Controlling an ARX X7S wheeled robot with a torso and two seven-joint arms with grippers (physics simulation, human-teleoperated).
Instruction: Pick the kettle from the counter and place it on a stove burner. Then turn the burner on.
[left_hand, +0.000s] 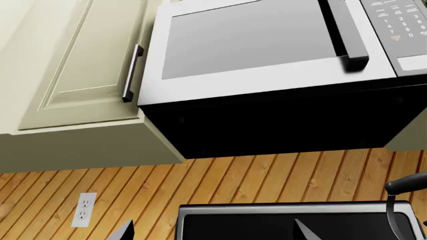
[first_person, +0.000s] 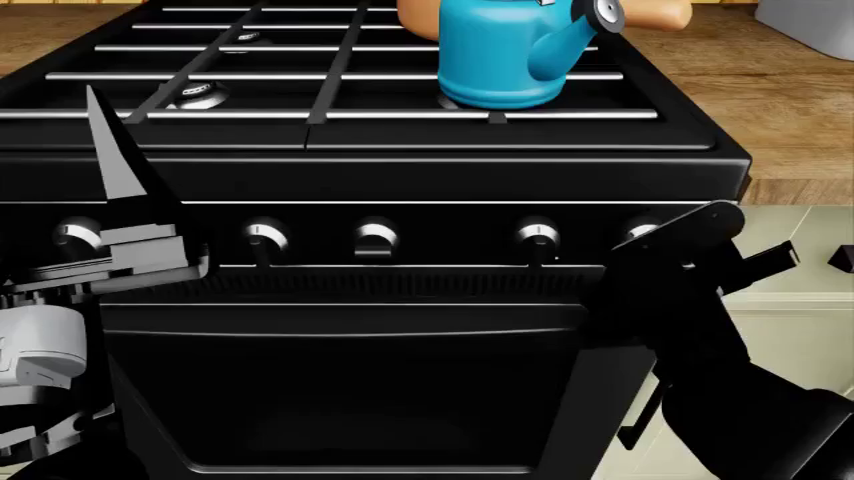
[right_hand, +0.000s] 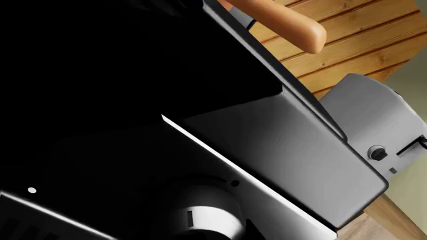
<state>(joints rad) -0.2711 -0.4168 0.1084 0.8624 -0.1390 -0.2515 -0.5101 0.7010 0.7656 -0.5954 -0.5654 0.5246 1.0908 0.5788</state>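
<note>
The teal-blue kettle (first_person: 501, 55) stands upright on the black grate over the front right stove burner, which it hides. Another burner (first_person: 200, 97) shows at front left. My right gripper (first_person: 663, 240) is at the rightmost silver knob (first_person: 641, 231) on the range front. In the right wrist view that knob (right_hand: 203, 212) fills the space at the jaws, with a dark finger (right_hand: 252, 229) against its side. My left gripper (first_person: 114, 150) is open and empty, its fingers pointing up in front of the range's left end. The wood counter (first_person: 781, 80) lies right of the stove.
Several more knobs (first_person: 376, 238) line the range front above the oven door (first_person: 347, 400). An orange saucepan handle (right_hand: 287, 22) sticks out behind the kettle. A grey appliance (right_hand: 370, 120) stands on the right counter. A microwave (left_hand: 267, 45) and a cream cabinet (left_hand: 80, 65) hang above.
</note>
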